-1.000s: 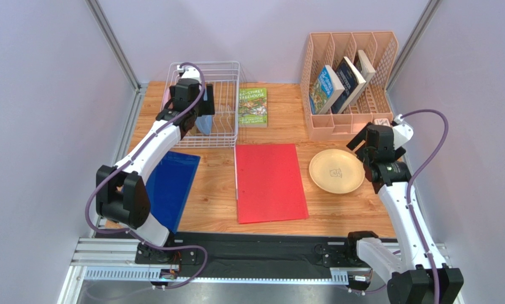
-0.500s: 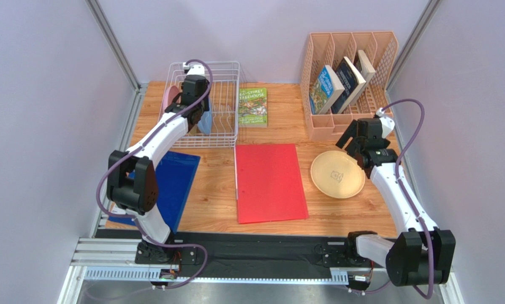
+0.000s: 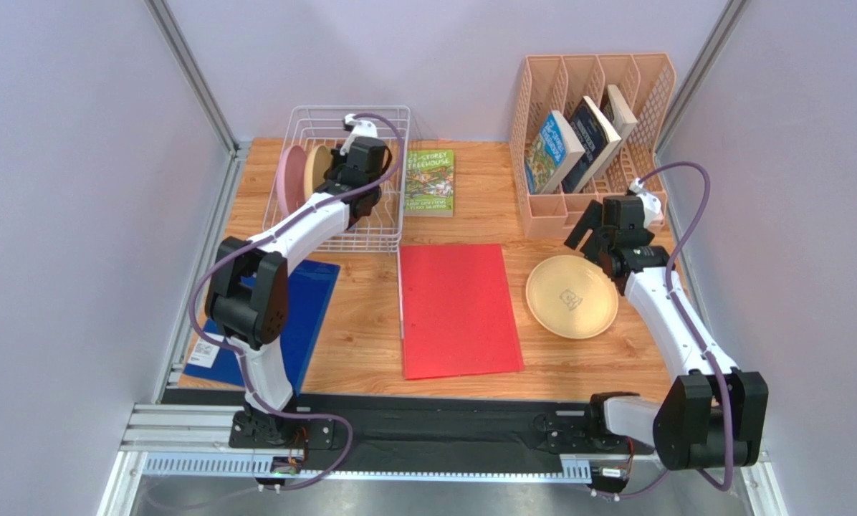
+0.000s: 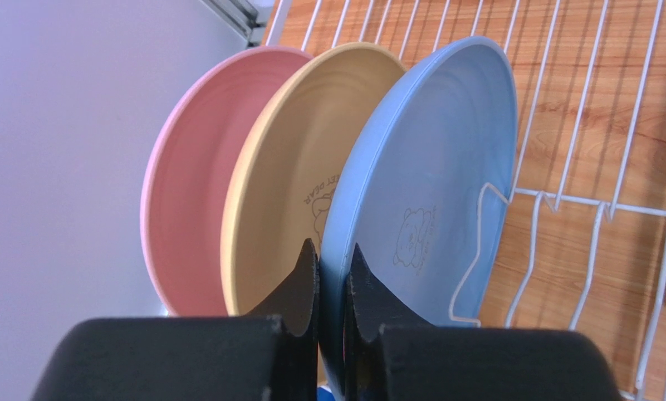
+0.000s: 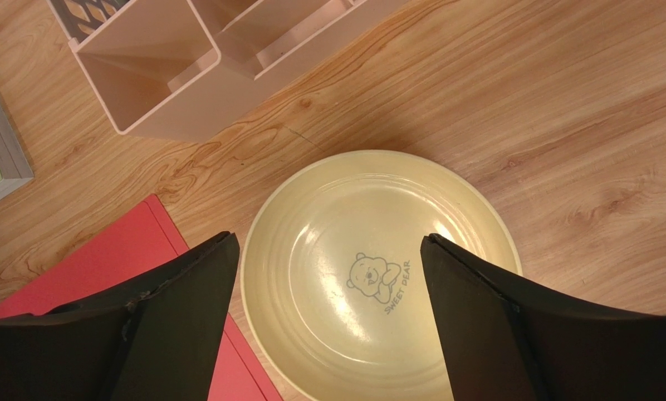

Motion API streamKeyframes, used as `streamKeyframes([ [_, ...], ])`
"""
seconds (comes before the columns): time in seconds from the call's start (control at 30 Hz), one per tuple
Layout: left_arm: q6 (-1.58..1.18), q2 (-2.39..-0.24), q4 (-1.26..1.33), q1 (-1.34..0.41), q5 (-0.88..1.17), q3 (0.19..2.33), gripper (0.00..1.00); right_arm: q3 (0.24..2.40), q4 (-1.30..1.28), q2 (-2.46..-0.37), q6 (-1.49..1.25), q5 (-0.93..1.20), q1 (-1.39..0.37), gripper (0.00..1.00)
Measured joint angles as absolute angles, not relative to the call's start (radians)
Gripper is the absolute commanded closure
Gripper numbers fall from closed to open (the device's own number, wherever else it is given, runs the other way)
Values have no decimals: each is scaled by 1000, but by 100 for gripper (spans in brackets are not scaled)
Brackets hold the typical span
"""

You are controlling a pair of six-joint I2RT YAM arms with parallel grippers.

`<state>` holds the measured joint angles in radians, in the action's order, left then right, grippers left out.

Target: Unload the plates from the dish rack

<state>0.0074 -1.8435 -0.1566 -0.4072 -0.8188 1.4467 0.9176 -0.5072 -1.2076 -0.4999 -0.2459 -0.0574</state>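
The white wire dish rack (image 3: 384, 113) stands at the back left. In it three plates stand on edge: pink (image 4: 194, 184), pale yellow (image 4: 294, 167) and light blue (image 4: 428, 167). My left gripper (image 4: 334, 259) is shut on the near rim of the light blue plate, one finger on each face. In the top view the left gripper (image 3: 349, 185) hides that plate; the pink plate (image 3: 291, 177) and the yellow one (image 3: 314, 170) show beside it. Another pale yellow plate (image 3: 572, 296) lies flat on the table at the right. My right gripper (image 5: 330, 238) hangs open above this plate (image 5: 378, 334), holding nothing.
A peach slotted organizer (image 3: 594, 140) with books stands at the back right, close behind the right gripper. A green book (image 3: 429, 182) lies beside the rack. A red folder (image 3: 458, 310) lies mid-table and a blue folder (image 3: 293, 312) under the left arm. Grey walls close in both sides.
My left gripper has moved right over the rack and closed on the light blue plate's rim. The right gripper has drifted a little left and back above the flat yellow plate, still open.
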Motion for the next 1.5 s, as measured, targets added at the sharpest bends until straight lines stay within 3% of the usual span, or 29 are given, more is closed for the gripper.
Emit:
streamKeyframes([
  [0.57,299,-1945,121,-497,-1109,1529,100,925,-503,-1225,-482,-216,-57,14],
  [0.83,290,-1878,-4,-499,-1099,1585,100,952,-504,-1221,-464,-198,-72,14],
  [1.1,5,-1716,-352,-508,-703,1668,100,990,-450,-1208,-440,25,-121,14],
  [1.3,-207,-1651,-380,-511,-326,1614,100,1009,-334,-1261,-456,203,-151,16],
  [1.5,-337,-1654,-366,-511,-81,1523,100,1022,-228,-1365,-497,318,-163,16],
])
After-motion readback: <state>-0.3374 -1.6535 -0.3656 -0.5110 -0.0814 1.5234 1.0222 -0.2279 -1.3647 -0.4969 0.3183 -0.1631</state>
